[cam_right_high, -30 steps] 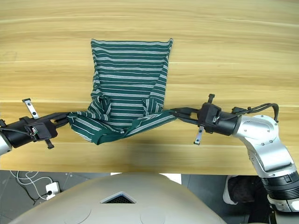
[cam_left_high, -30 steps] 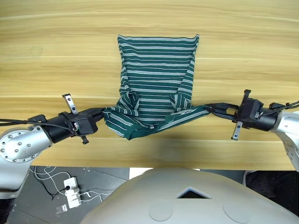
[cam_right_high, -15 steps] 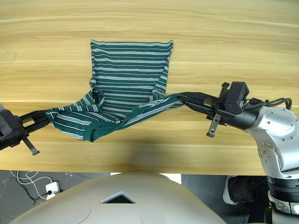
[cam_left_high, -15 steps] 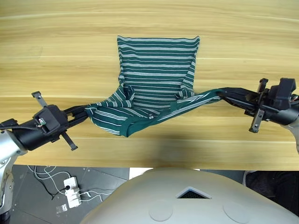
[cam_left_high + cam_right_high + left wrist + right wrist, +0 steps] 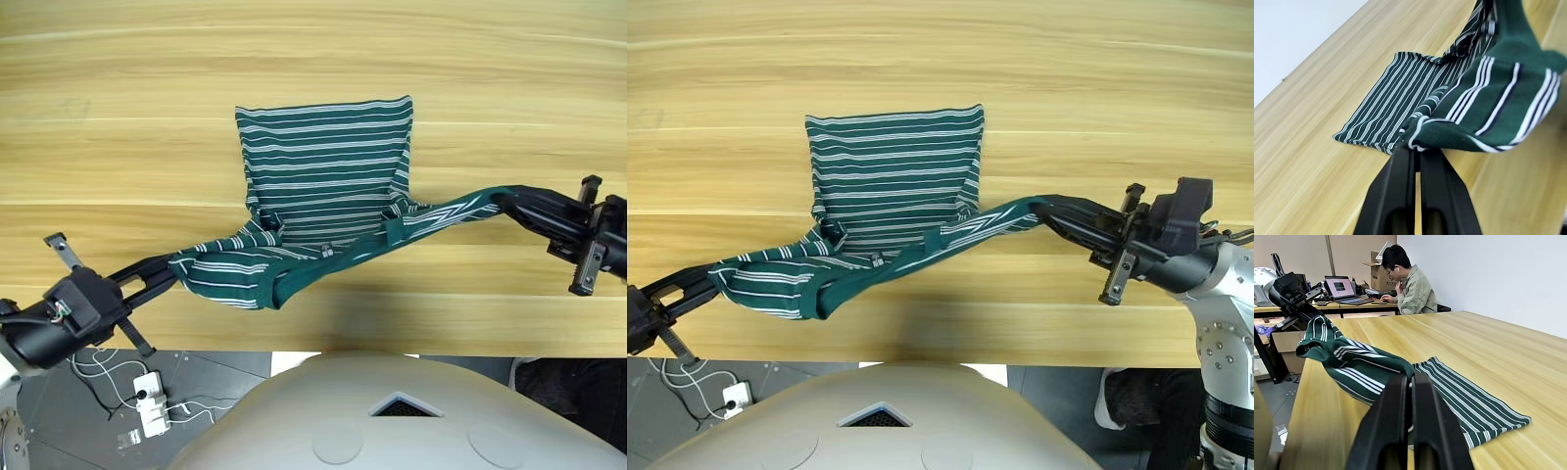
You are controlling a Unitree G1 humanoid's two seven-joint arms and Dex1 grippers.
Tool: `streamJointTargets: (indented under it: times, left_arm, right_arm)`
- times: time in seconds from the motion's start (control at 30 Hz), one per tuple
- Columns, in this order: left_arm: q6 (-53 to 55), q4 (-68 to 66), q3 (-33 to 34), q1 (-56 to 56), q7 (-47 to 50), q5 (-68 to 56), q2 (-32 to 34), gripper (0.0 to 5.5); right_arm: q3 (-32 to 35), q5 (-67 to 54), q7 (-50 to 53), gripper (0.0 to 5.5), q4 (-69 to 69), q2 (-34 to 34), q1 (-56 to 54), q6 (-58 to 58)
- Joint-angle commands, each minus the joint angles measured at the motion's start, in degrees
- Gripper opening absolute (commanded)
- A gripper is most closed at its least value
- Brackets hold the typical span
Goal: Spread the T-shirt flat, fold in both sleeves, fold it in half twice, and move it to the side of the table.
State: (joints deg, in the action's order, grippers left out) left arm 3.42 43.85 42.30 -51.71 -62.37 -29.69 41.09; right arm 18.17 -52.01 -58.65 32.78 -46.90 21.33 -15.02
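A dark green T-shirt [image 5: 328,162] with white stripes lies partly on the wooden table [image 5: 118,117], its far part flat and its near part lifted and stretched sideways. My left gripper [image 5: 172,272] is shut on the shirt's near left edge, above the table's left side. My right gripper [image 5: 502,199] is shut on the near right edge, above the table's right side. Between them the cloth hangs as a sagging band [image 5: 872,269]. In the wrist views the shut fingers [image 5: 1413,161] [image 5: 1409,382] pinch bunched striped cloth [image 5: 1498,98] [image 5: 1352,360].
Bare wood surrounds the shirt on all sides, with wide free room at the far side and to the left and right. The table's front edge [image 5: 294,348] runs just below the hanging cloth. A power strip and cables [image 5: 147,406] lie on the floor.
Both grippers have risen, lifting and stretching the near edge of the shirt. The far part has slid a little nearer and skewed.
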Motion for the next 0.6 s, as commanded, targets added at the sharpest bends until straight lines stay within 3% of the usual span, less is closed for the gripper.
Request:
streamJointTargets:
  times: [0.03, 0.23, 0.43, 0.6]
  left_arm:
    - [-1.25, 0.13, 1.02, -1.41, -2.23, -0.32, -0.98, 0.00]
    - [0.30, -2.13, -3.00, 2.45, -2.23, 0.33, 0.39, 0.00]
    - [11.58, -14.94, -20.77, 27.91, 8.39, 5.16, 3.60, 0.00]
    - [23.01, -24.33, -26.81, 47.30, 16.44, 1.45, 0.13, 0.00]
  right_arm:
    - [1.35, -1.31, 0.38, 0.01, 1.61, 0.37, -0.32, -1.95]
    - [-3.39, 2.91, 1.93, 0.01, -0.34, 1.20, -4.02, -2.96]
    - [-13.35, 15.16, 10.39, 0.01, -17.20, 7.87, -21.95, -4.21]
    - [-16.66, 21.53, 15.21, 0.01, -30.84, 14.47, -35.28, -3.59]
